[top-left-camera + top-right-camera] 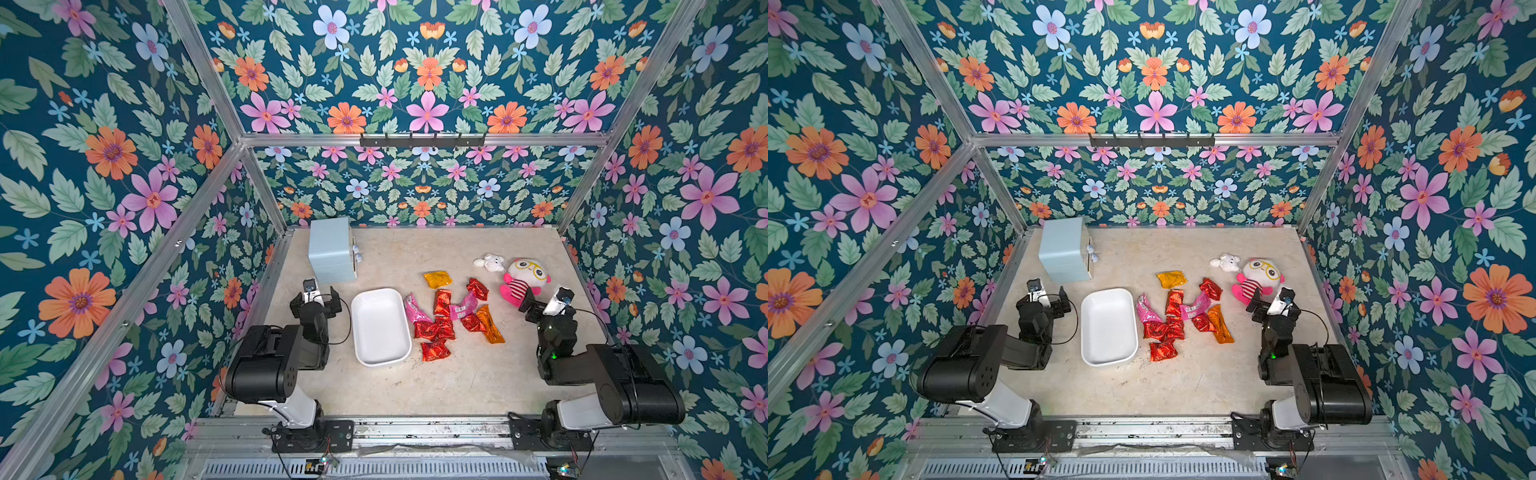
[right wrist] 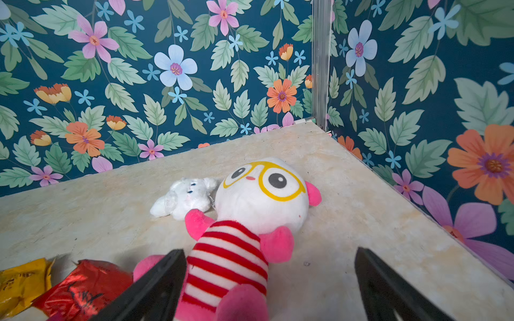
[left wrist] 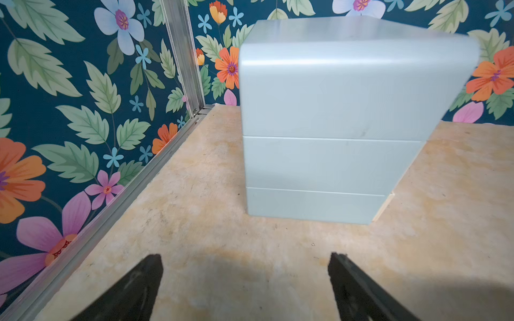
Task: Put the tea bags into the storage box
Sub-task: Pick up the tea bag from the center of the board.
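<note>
While the left gripper (image 3: 244,255) and right gripper (image 2: 269,250) were held wide open with nothing grasped, the tea bags (image 1: 442,303) were noted scattered on the counter (image 1: 457,374), just beside the storage box (image 1: 380,328).

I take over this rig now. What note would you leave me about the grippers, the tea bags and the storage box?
Left gripper: jaws open, empty, facing the blue drawer box.
Right gripper: jaws open, empty, by the doll.
Tea bags: all in a loose pile on the table, between the storage box and the doll.
The storage box is empty.
Done: nothing yet.
Left: every bag must go into the storage box.
</note>
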Motion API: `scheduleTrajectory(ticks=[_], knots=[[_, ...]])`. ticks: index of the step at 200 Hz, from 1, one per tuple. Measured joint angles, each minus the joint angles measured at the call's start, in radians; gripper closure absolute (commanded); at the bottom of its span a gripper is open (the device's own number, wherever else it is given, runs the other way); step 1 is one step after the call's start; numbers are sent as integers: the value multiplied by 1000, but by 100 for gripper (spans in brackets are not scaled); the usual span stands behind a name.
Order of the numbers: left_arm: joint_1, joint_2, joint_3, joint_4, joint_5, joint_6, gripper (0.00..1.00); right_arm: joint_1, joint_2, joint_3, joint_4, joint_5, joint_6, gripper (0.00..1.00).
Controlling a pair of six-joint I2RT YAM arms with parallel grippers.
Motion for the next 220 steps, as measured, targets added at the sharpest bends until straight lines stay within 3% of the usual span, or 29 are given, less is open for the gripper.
scheduleTrajectory(ticks=[117,156,178,220], knots=[[3,0,2,0,3,0,1,-10,0,4,-6,-18,1,1],[0,-24,10,-24,-5,0,1,-11,-40,3,-29,-14,4,6],[-13,-117,82,-156,-46,-1,1,-11,-172,42,-144,63,35,7],[-23,-291,235,-499,-105,-129,1,-10,-324,314,-622,158,233,18]])
